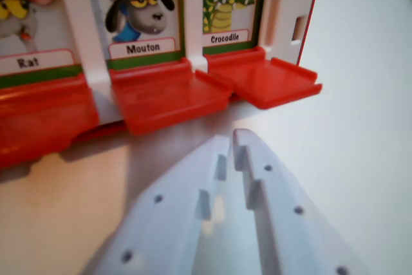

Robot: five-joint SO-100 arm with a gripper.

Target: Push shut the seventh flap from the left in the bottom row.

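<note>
The red plastic flap (161,98) under the "Mouton" card hangs open above the table (360,127), just ahead of the white, nearly clenched, empty end effector (230,149); light, stiff, hinged, best pushed at its front edge.

- The close wrist view shows too little to name the room for certain; what shows suggests a tabletop play or hobby setting, not a kitchen or workshop.
- A children's picture board game (161,37) stands on a plain, pale worktop (360,120), with a white frame and red flaps (170,94) folded down.
- Cartoon animal cards sit in its windows, labelled "Rat" (27,62), "Mouton" (141,48) and "Crocodile" (225,37), French words for a sheep and a crocodile among them.
- The white plastic claw (232,152), with its layered, home-printed look, hints at a hobby robot bench.
- Soft, bright light falls across the bare surface.
</note>
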